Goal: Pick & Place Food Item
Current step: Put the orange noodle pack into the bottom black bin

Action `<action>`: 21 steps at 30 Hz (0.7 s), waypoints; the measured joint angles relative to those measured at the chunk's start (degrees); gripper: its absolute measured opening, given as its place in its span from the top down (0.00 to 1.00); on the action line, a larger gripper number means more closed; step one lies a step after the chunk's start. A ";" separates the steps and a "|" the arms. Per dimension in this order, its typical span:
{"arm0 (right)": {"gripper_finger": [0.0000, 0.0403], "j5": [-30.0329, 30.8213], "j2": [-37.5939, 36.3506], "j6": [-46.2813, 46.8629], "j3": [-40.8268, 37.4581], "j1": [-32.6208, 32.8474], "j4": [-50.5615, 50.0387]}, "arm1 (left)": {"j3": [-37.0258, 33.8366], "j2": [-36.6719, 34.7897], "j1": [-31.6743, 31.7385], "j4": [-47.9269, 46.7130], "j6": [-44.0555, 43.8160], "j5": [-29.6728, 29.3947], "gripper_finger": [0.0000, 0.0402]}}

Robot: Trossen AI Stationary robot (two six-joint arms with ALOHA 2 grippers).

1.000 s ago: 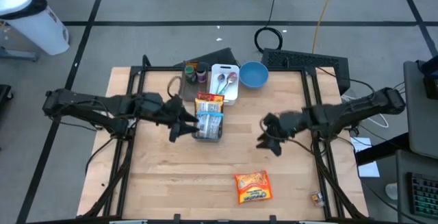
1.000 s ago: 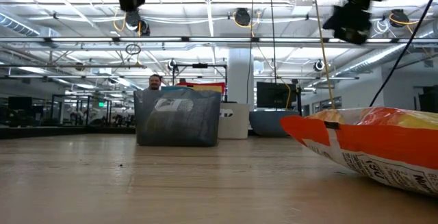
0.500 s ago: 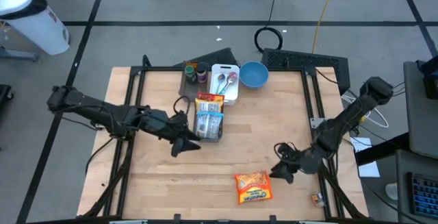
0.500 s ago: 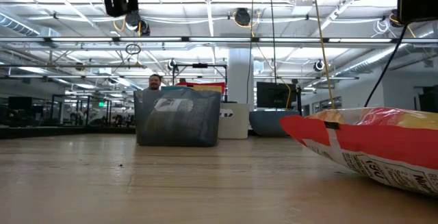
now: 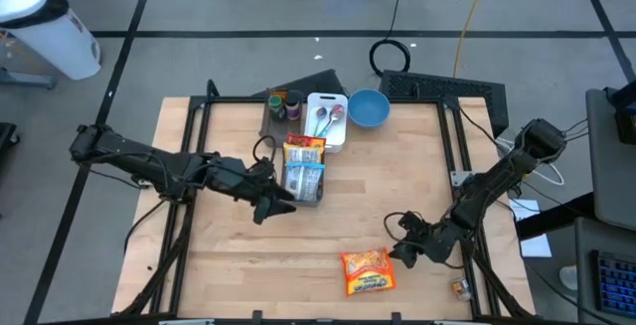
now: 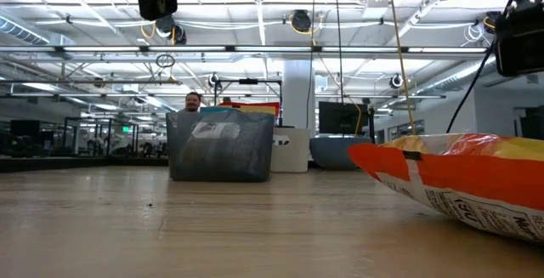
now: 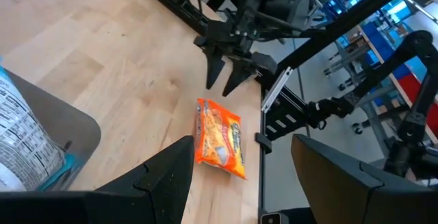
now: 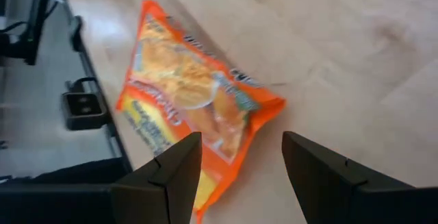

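Note:
An orange snack bag (image 5: 366, 270) (image 8: 191, 107) (image 7: 220, 138) lies flat on the wooden table near its front edge; it also fills the right of the low view (image 6: 459, 180). My right gripper (image 5: 402, 250) (image 8: 239, 176) hovers just right of the bag, open, pointing down at it, fingers touching nothing. A grey basket (image 5: 303, 181) (image 6: 221, 146) holding food packets stands mid-table. My left gripper (image 5: 273, 206) (image 7: 253, 176) hangs open beside the basket's near left corner, holding nothing.
A white tray with spoons (image 5: 326, 119), a blue bowl (image 5: 368, 108) and small jars (image 5: 283, 104) stand at the far edge behind the basket. A small object (image 5: 459, 287) lies at the near right corner. Bare wood stretches between basket and bag.
My right gripper has swung from mid-table toward the near edge and come down, rolling as it went, ending close beside the orange bag. My left gripper has shifted a little toward the near edge beside the basket. The bag and basket have stayed put.

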 joint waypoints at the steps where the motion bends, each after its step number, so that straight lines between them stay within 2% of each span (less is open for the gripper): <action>1: 0.51 -0.05 0.56 -0.15 0.00 -0.09 0.68 | 0.00 0.00 0.00 0.00 -0.09 0.00 0.36; 8: 0.51 -5.77 6.32 -3.34 0.02 -1.29 8.83 | 0.00 0.00 -0.01 -0.02 -0.10 0.02 0.36; 21: 0.51 -7.38 12.64 -3.53 0.07 -1.74 14.35 | 0.00 -0.02 -0.01 -0.81 -0.79 1.08 0.36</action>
